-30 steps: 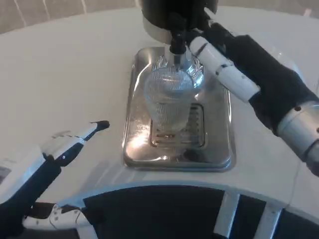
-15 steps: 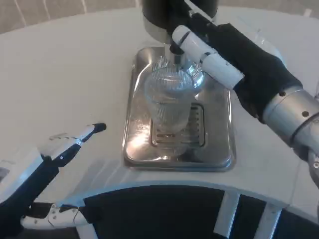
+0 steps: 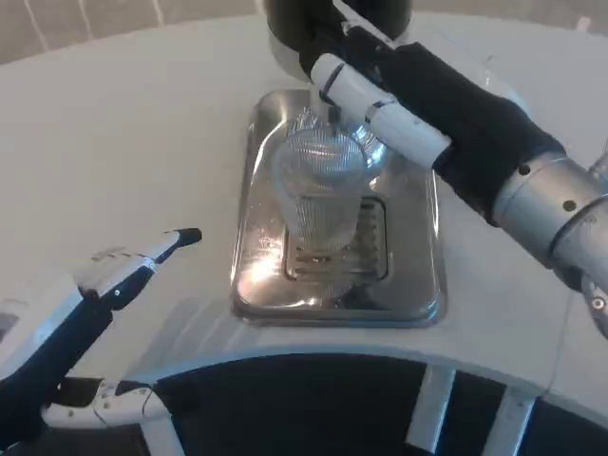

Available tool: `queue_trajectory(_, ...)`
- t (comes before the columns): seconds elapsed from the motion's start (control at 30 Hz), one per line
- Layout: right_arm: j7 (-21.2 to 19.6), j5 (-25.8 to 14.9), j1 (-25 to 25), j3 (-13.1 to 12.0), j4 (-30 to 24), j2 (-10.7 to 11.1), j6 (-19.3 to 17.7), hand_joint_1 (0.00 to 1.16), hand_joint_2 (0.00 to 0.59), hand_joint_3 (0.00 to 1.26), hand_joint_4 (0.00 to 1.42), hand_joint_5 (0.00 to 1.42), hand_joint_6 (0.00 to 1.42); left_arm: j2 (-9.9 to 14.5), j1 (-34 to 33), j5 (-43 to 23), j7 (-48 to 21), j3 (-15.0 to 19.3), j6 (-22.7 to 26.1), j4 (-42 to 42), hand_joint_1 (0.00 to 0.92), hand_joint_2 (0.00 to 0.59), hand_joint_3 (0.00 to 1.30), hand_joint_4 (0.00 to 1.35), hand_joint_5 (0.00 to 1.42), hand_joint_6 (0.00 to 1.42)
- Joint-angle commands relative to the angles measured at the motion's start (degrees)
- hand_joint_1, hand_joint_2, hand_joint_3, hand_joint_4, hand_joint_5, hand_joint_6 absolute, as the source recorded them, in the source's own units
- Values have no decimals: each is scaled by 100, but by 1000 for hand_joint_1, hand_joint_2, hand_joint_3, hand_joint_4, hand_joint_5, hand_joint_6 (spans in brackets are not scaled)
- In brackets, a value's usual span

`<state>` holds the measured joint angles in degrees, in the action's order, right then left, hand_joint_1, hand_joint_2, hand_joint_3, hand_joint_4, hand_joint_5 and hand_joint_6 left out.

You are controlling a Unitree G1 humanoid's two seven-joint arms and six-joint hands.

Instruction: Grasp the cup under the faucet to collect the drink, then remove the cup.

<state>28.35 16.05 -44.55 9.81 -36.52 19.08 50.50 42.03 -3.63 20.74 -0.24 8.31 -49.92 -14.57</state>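
- the cup (image 3: 321,190) stands on the steel drip tray (image 3: 256,285), under the faucet, which the right hand (image 3: 380,100) hides.
- right hand's grip on the dispenser (image 3: 294,24): cannot tell.
- left hand (image 3: 114,275) spread, empty.
- no writing legible.

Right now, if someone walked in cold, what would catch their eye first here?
Probably the ribbed clear cup standing on the shiny metal drip tray in the middle of the white table, right under the dark drink machine. Next, the right hand reaching across above the cup, while the left hand waits low at the near left.
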Motion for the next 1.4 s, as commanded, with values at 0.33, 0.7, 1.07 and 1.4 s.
queue_trajectory(0.33, 160, -74, -158, 653, 89, 396, -195, 0, 444, 0, 0, 0, 0, 11, 115, -68, -67, 56, 38, 18, 79, 70, 127, 99, 155, 167)
queue_trajectory(0.7, 231, 330, -357, 1244, 5, 590, -383, 0, 444, 0, 0, 0, 0, 65, 220, -199, -84, 165, -21, -39, 79, 70, 127, 99, 155, 167)
queue_trajectory(1.07, 365, 701, -351, 1474, -287, 675, -329, 0, 444, 0, 0, 0, 0, -17, 277, -602, -291, 242, 147, 30, 85, 64, 114, 86, 156, 167)
queue_trajectory(1.4, 375, 838, -183, 1384, -482, 674, -172, 0, 456, 0, 0, 0, 0, -514, 121, -1309, -691, 137, 1305, 737, 156, 34, 2, 1, 187, 167)
